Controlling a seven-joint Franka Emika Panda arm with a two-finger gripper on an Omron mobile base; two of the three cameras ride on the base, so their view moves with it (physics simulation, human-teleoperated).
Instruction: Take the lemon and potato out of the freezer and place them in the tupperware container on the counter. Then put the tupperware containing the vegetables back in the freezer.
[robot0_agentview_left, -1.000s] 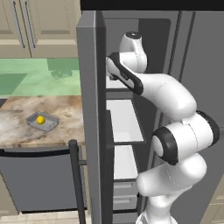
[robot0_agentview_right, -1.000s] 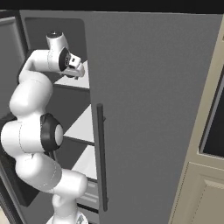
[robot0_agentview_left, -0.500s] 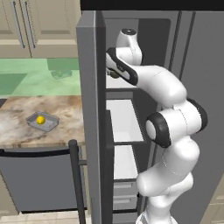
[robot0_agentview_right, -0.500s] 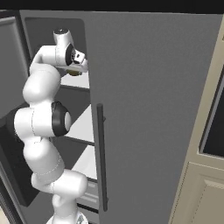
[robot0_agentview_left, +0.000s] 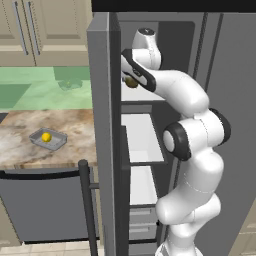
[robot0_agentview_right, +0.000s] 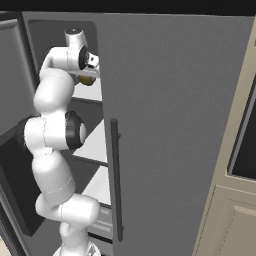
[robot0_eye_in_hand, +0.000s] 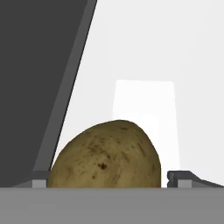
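Observation:
The brown potato (robot0_eye_in_hand: 107, 155) lies on an upper white shelf of the open freezer (robot0_agentview_left: 142, 145). In the hand view it sits close up between my two fingertips, which stand wide on either side of it. My gripper (robot0_eye_in_hand: 109, 180) is open around the potato (robot0_agentview_left: 131, 83), not closed on it. From the right, the potato (robot0_agentview_right: 87, 80) shows just below my hand. The yellow lemon (robot0_agentview_left: 46, 136) rests inside the tupperware container (robot0_agentview_left: 59, 143) on the marbled counter (robot0_agentview_left: 75, 125) to the left.
The freezer's open door (robot0_agentview_left: 102, 100) stands edge-on between the counter and the shelves. A closed grey door with a dark bar handle (robot0_agentview_right: 116, 180) lies right of the arm. Small drawers (robot0_agentview_left: 142, 217) sit low in the freezer. Tan cabinets (robot0_agentview_left: 40, 30) hang above the counter.
The arm has reached deeper into the upper freezer shelf, bringing the hand forward around the potato. The jaws stayed open. The lemon and the container have not moved.

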